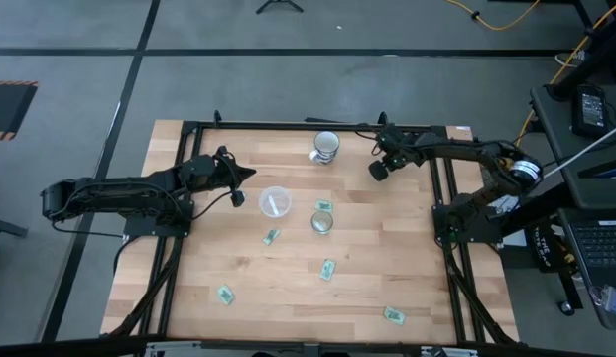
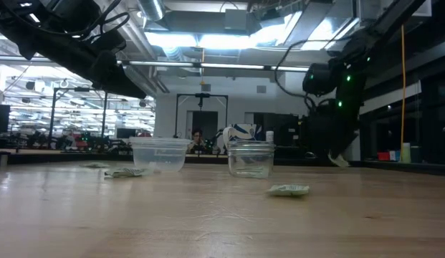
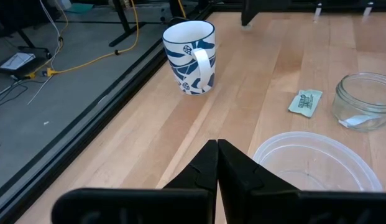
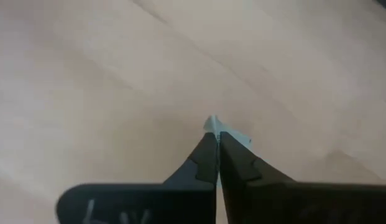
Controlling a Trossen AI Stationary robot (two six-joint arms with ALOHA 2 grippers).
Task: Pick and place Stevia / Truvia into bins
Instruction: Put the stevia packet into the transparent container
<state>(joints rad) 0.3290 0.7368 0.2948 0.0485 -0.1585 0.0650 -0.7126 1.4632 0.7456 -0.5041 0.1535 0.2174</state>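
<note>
Green-and-white Stevia packets lie flat on the wooden table (image 1: 417,268): one (image 1: 272,237) near the wide translucent bin (image 1: 275,202), one (image 1: 323,205) by the narrow clear bin (image 1: 321,220), and others (image 1: 327,269) nearer the front. My left gripper (image 1: 246,177) hangs shut just left of the wide bin (image 3: 317,162), touching nothing. At the far right, beside the mug, my right gripper (image 1: 376,171) is shut on a packet (image 4: 239,137), most of which its fingers hide. My right gripper pinches a Stevia packet between its two fingers. Only a pale corner (image 4: 212,123) and a greenish edge show past the fingertips (image 4: 205,152). The fingers come at it from above, slanting down. Whether the packet is clear of the table cannot be told.
A white mug with a blue pattern (image 1: 325,147) stands at the far middle, between the two grippers. Black frame rails (image 1: 288,125) run along the table's far edge and sides. Bare wood lies between the bins and the front edge, apart from scattered packets (image 1: 393,314).
</note>
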